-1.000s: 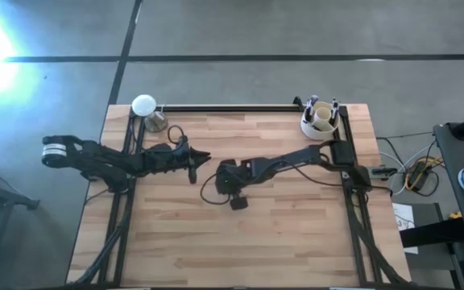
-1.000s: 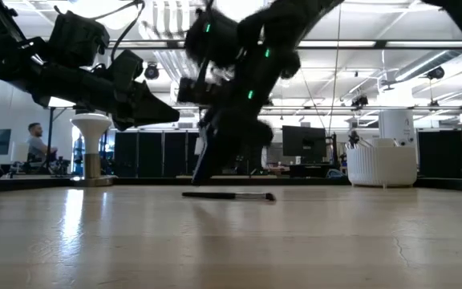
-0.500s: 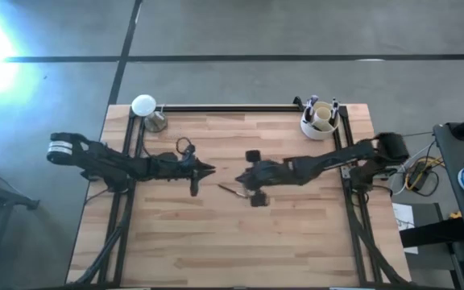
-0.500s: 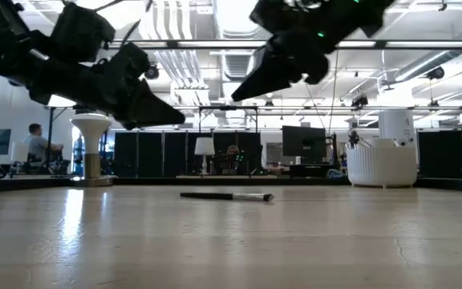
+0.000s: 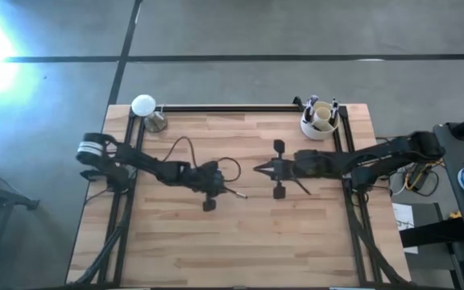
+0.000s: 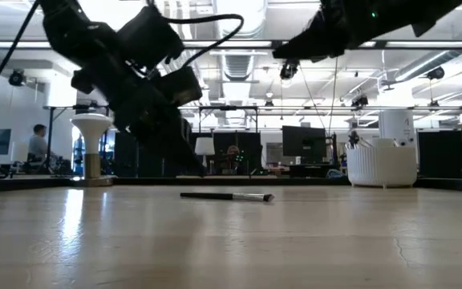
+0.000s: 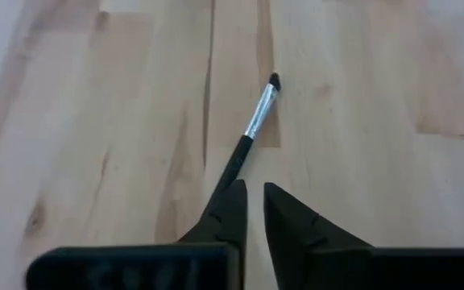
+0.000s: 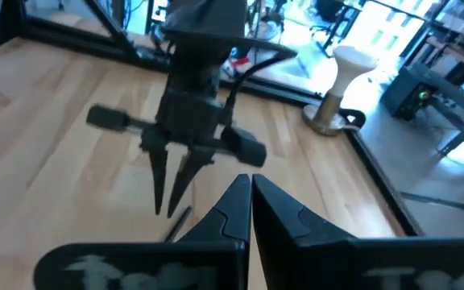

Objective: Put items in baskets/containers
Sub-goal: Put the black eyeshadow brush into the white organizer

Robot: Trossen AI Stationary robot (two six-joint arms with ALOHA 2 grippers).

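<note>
We saw a pale wood table [image 5: 240, 242], planked, smooth with a soft sheen and visible grain. The brush [image 7: 248, 138] had a matt dark handle, a shiny metal ferrule and a dark bristle tip. The left gripper [image 7: 254, 211] fingers looked like matt black plastic. The cup [image 6: 382, 164] looked like matt cream plastic, ribbed. The disc [image 5: 143, 105] was smooth white on a brassy metal stand.

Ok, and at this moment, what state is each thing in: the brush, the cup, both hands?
brush: lying flat on the table, not held.
left hand: slightly open, empty, tips down by the brush's handle end.
right hand: shut, empty, raised off the table.
cup: upright at the table's far right corner, brushes standing in it.
</note>
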